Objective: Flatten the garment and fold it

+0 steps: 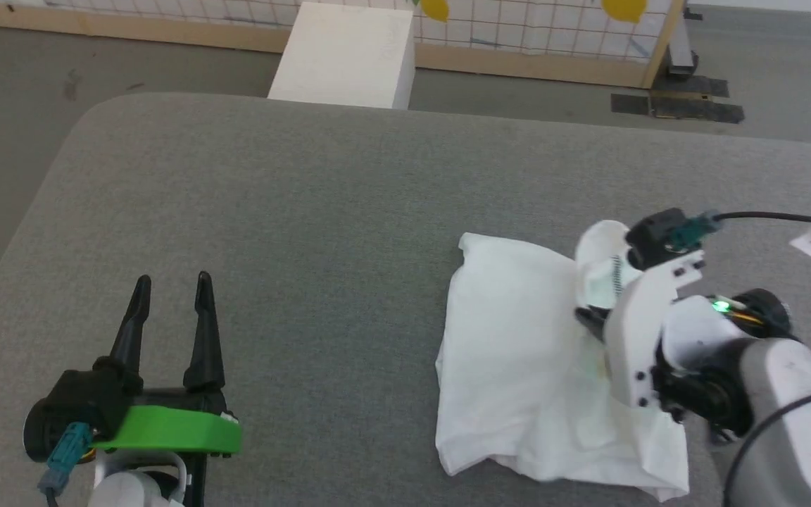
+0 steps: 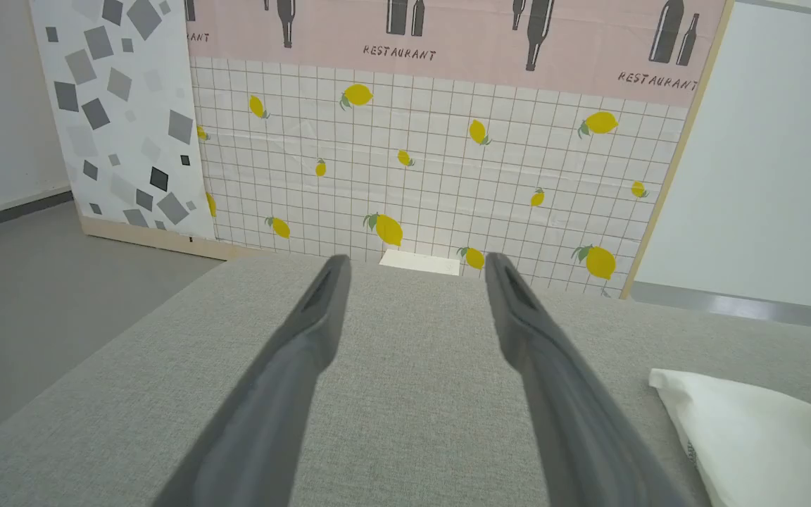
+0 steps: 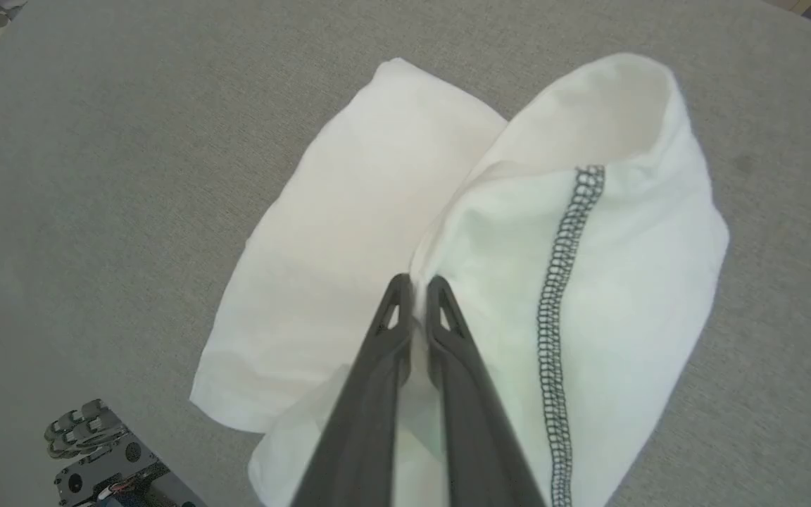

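Garment (image 1: 518,352) sits heaped on the table's (image 1: 272,211) right side in the head view. The left gripper (image 1: 170,285) is spread and empty, well apart from it. Left wrist view catches one corner. In the right wrist view, the right gripper (image 3: 412,285) is clamped on a fold beside the seam (image 3: 553,317). I'd lift slowly and take one layer only so it unfurls.

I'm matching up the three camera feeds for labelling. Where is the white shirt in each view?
Head view: white shirt bunched at lower right.
Left wrist view: its corner at the bottom right, to the right of the open left gripper.
Right wrist view: centre, a raised fold beside the zigzag seam, pinched by the right gripper.
Shared landmark: the grey fabric surface under it.
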Available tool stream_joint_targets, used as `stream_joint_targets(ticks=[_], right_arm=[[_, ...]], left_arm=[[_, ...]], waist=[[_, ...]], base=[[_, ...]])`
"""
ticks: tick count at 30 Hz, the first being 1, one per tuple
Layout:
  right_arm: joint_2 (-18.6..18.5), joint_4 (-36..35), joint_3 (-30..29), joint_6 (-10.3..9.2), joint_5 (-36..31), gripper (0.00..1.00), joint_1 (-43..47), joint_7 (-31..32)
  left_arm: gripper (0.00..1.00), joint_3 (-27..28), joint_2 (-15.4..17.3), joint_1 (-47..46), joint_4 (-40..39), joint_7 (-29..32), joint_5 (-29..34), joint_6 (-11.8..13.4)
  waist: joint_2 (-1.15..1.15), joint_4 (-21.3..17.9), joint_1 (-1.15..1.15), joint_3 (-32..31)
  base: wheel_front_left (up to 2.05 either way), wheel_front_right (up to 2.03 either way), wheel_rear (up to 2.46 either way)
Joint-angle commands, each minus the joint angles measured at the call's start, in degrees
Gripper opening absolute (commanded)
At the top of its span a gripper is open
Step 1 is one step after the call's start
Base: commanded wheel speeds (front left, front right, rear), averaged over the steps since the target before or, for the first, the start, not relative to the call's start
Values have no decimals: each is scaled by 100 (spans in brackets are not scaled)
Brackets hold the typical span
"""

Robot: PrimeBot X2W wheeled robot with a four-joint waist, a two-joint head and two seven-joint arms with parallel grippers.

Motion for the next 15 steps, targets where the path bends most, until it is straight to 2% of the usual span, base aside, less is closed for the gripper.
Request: stream_joint_targets(ticks=[1, 15], right_arm=[[76, 123, 103, -9, -12, 0, -163, -108], [684, 1917, 668, -9, -226, 0, -1212, -981]], left_arm=[[100, -11, -36, -2, 22, -43, 73, -22], [100, -75, -101, -130, 123, -44, 31, -76]], waist=[[0, 138, 0, 70], [0, 678, 0, 427]], base=[[0, 0, 0], [0, 0, 0]])
